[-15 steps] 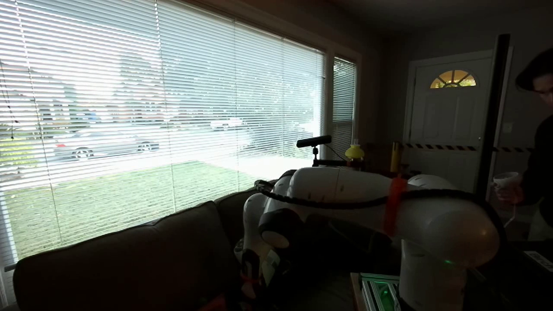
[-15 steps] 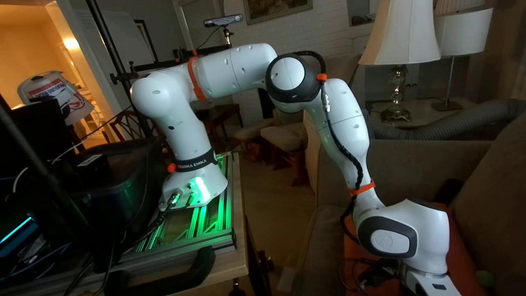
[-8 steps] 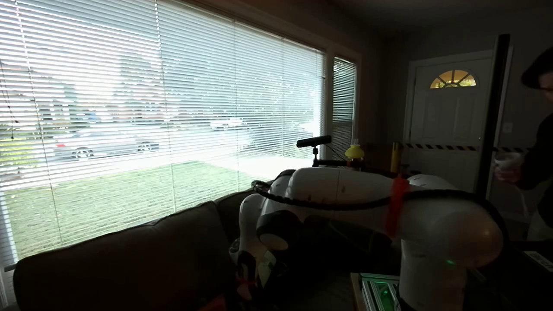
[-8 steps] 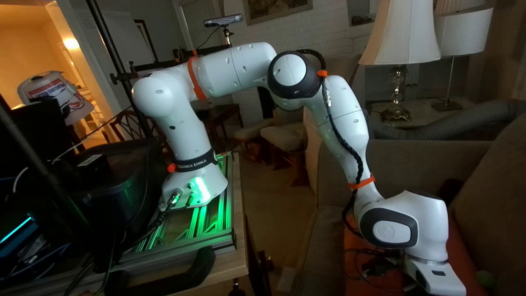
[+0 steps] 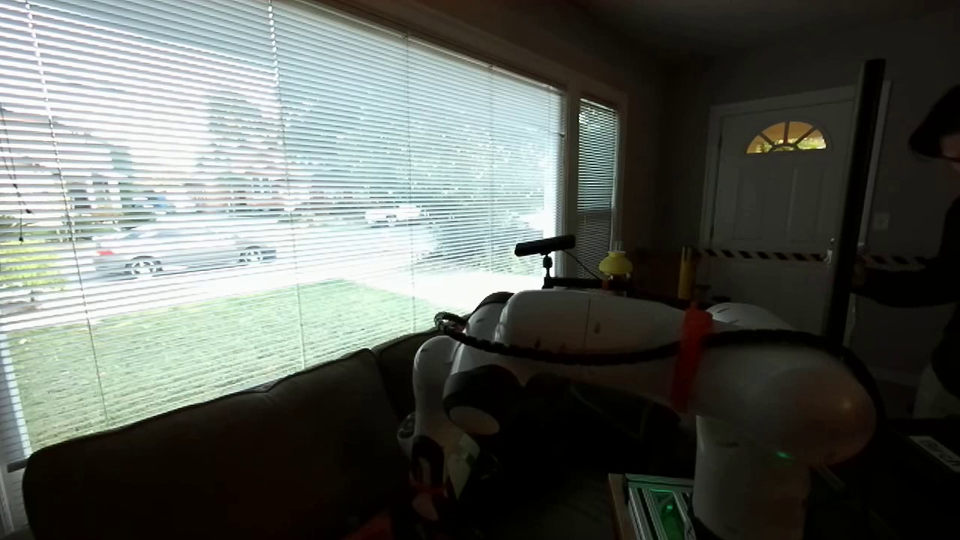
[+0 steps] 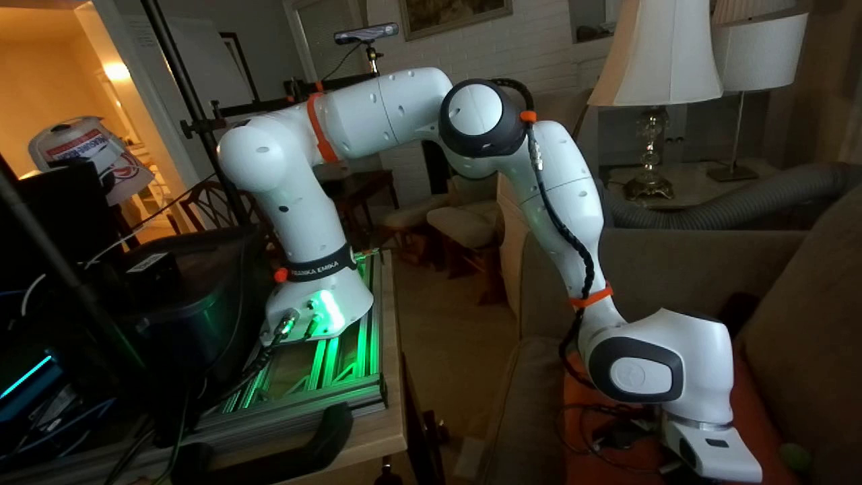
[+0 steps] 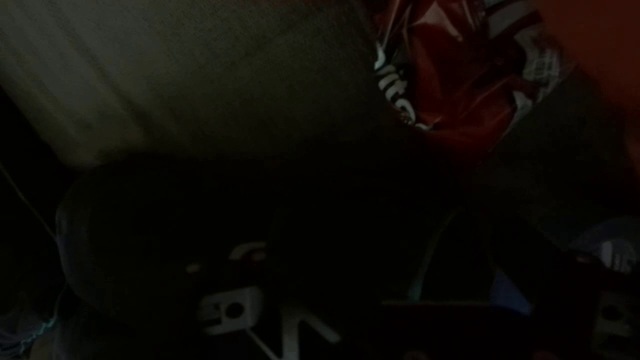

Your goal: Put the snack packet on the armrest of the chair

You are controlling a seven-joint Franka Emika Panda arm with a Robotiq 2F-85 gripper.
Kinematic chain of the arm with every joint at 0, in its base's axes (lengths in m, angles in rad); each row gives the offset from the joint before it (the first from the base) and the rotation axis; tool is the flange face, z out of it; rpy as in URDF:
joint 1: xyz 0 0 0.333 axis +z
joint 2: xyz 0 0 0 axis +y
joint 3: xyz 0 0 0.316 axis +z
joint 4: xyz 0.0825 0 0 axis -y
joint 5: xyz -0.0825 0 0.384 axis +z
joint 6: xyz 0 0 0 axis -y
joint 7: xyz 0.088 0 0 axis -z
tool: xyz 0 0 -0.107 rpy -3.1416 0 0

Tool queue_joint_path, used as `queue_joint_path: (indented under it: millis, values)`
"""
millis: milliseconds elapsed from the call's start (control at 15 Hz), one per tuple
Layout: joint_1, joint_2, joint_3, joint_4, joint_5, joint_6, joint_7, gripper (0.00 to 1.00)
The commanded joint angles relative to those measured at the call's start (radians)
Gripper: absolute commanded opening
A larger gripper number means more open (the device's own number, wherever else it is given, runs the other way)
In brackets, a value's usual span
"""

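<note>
The red, shiny snack packet (image 7: 450, 85) with white lettering shows at the top of the wrist view, between grey-beige fabric and an orange surface. My gripper (image 7: 425, 245) fills the dark lower part of that view, its fingers too dark to read. I cannot tell whether it touches the packet. In an exterior view the wrist (image 6: 707, 451) hangs over the seat, and the fingers are below the picture edge. The big chair (image 5: 225, 457) is a dark sofa shape. Its padded armrest (image 6: 693, 263) stands beyond my wrist. The packet does not show in the exterior views.
An orange cloth (image 6: 609, 461) with a black cable (image 6: 623, 434) on it lies on the seat. A grey hose (image 6: 727, 202) runs behind the armrest. Lamps (image 6: 650, 60) stand on a table beyond. A person (image 5: 945, 225) stands at the far right.
The wrist has risen a little in an exterior view. The person at the right has moved, and the white cup-like thing in their hand no longer shows.
</note>
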Motion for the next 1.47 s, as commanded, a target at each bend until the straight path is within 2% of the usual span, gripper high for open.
queue_joint_path:
  millis: [0, 533, 600, 1067, 1400]
  values:
    - [0.031, -0.016, 0.006, -0.081, 0.043, 0.084, 0.067, 1.00]
    - [0.104, -0.074, 0.078, -0.268, 0.139, 0.218, 0.150, 1.00]
    - [0.098, -0.071, 0.089, -0.272, 0.147, 0.233, 0.147, 1.00]
    - [0.101, -0.021, 0.057, -0.265, 0.178, 0.274, 0.152, 1.00]
    - [0.073, 0.028, 0.055, -0.183, 0.183, 0.265, 0.151, 1.00]
